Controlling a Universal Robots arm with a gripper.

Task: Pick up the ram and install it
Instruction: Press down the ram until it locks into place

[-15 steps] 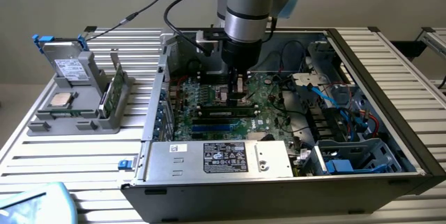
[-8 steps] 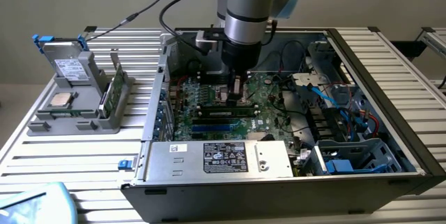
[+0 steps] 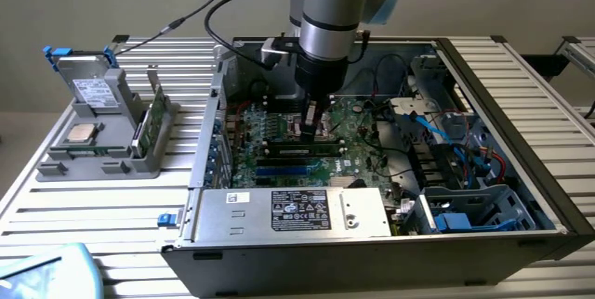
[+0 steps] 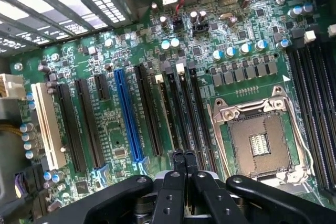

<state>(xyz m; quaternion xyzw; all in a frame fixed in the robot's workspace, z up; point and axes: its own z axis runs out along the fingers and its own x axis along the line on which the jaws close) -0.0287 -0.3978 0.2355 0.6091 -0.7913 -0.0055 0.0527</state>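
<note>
The ram [image 3: 302, 150] is a long dark green stick with a pale label. It stands edge-up along a slot of the motherboard [image 3: 358, 128], just in front of the processor socket [image 3: 311, 132]. My gripper [image 3: 313, 123] hangs upright over the socket, a little behind and above the stick, fingers together. In the wrist view the gripper [image 4: 184, 156] is shut with nothing between its black fingertips, above the long black slots [image 4: 176, 108] beside the open socket [image 4: 260, 140]. I cannot pick the stick out among those slots there.
The open computer case [image 3: 520, 139] has a power supply [image 3: 292, 212] at its front, cables and a drive cage [image 3: 465, 208] at the exterior view's right. A grey holder [image 3: 111, 149] at the left carries a silver processor chip [image 3: 82, 132], a green card [image 3: 149, 121] and a drive [image 3: 91, 90].
</note>
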